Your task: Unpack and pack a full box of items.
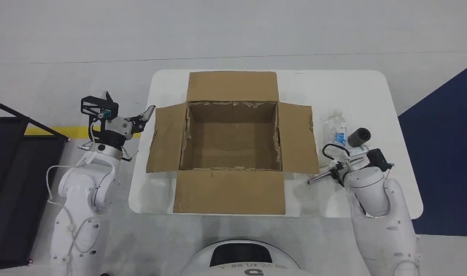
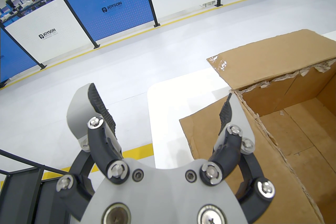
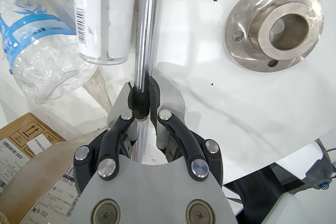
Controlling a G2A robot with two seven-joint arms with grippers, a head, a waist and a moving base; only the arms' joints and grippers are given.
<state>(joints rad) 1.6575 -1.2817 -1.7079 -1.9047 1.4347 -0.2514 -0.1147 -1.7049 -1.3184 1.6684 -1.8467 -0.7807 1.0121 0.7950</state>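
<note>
Right hand (image 3: 143,100) clamped on steel rod (image 3: 145,12), low over bench (image 3: 210,109) beside crushed bottle (image 3: 31,33) and flange (image 3: 273,25). I judged this my unpacking pile, right of box (image 1: 232,137). Box interior looked bare. Left hand (image 2: 160,104) spread wide, parked by left flap, clear of opening.

You have a white table (image 1: 365,93) standing on a pale grey floor (image 1: 219,20), with a black rack (image 1: 18,196) beside its left end. Blue and white partition panels (image 2: 113,7) stand behind a yellow floor line (image 2: 189,14).
</note>
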